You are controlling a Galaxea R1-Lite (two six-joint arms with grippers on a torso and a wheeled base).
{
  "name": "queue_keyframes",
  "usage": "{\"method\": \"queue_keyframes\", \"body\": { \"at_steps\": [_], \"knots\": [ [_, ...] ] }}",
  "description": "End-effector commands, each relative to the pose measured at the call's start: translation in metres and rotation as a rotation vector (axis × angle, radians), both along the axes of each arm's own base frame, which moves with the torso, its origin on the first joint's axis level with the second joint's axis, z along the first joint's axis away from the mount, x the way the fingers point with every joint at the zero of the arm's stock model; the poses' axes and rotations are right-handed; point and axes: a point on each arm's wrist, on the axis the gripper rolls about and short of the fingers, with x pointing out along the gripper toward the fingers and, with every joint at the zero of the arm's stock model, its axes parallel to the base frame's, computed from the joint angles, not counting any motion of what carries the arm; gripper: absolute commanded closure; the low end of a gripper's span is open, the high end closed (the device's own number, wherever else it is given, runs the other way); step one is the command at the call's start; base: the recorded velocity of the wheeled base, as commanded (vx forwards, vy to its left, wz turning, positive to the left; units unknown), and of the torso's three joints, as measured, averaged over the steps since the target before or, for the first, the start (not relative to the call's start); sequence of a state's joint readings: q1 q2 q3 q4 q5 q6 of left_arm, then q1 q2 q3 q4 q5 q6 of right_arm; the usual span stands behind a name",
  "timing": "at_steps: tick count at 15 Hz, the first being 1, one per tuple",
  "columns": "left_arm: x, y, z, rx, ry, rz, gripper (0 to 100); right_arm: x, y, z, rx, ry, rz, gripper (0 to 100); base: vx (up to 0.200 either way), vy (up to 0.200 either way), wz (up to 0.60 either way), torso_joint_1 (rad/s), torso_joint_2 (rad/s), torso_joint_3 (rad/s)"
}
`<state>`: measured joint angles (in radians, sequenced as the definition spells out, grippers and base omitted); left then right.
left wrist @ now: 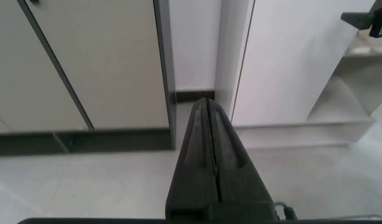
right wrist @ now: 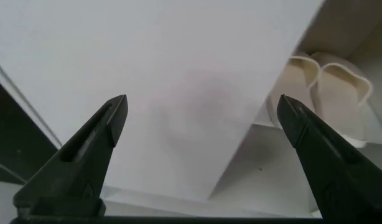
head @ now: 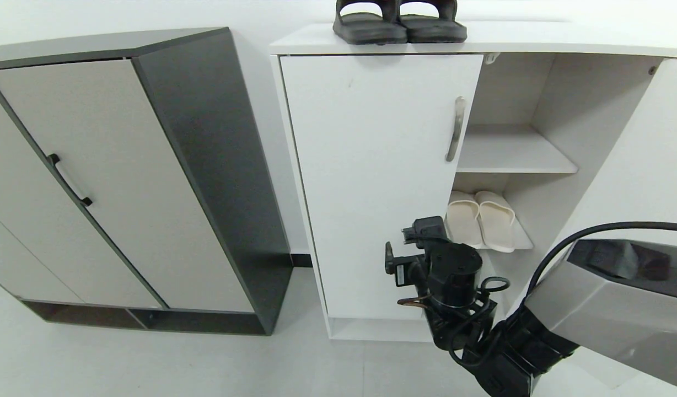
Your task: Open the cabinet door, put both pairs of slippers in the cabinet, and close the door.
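The white cabinet (head: 371, 182) has its left door shut and its right door (head: 641, 165) swung open. A pair of white slippers (head: 482, 219) lies on the lower shelf inside, also seen as the white slippers (right wrist: 331, 84) past the shut door's edge. A pair of black slippers (head: 399, 25) rests on the cabinet's top. My right gripper (head: 413, 248) hangs open and empty in front of the shut door's lower right corner, just left of the white slippers; its fingers (right wrist: 107, 127) stand wide apart. My left gripper (left wrist: 208, 134) is shut on nothing, low over the floor, facing the gap between the two cabinets.
A grey and black cabinet (head: 123, 182) with a black handle stands left of the white one. The upper shelf (head: 509, 151) is bare. A metal handle (head: 456, 129) runs down the shut door's right edge. Pale floor (head: 206, 364) lies in front.
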<state>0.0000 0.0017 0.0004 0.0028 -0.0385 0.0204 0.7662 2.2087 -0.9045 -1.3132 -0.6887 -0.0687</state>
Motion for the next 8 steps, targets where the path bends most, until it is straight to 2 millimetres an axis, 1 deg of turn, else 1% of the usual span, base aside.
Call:
{"method": "queue_keyframes", "body": {
  "at_steps": [1, 3, 8],
  "knots": [
    [0.0, 0.0, 0.0002, 0.0, -0.002, 0.0, 100, 0.0006, 0.0002, -0.0015, -0.001, 0.001, -0.001, 0, 0.0, 0.0, 0.0, 0.056, -0.35, -0.369],
    [0.0, 0.0, 0.0002, 0.0, -0.002, 0.0, 100, 0.0006, 0.0002, -0.0013, 0.0, 0.0, -0.001, 0, 0.0, 0.0, 0.0, 0.041, -0.57, -0.369],
    [0.0, 0.0, 0.0004, 0.0, -0.003, 0.0, 100, 0.0004, 0.0, -0.0018, -0.002, 0.002, -0.001, 0, 0.0, 0.0, 0.0, 0.113, -0.47, -0.345]
  ]
}}
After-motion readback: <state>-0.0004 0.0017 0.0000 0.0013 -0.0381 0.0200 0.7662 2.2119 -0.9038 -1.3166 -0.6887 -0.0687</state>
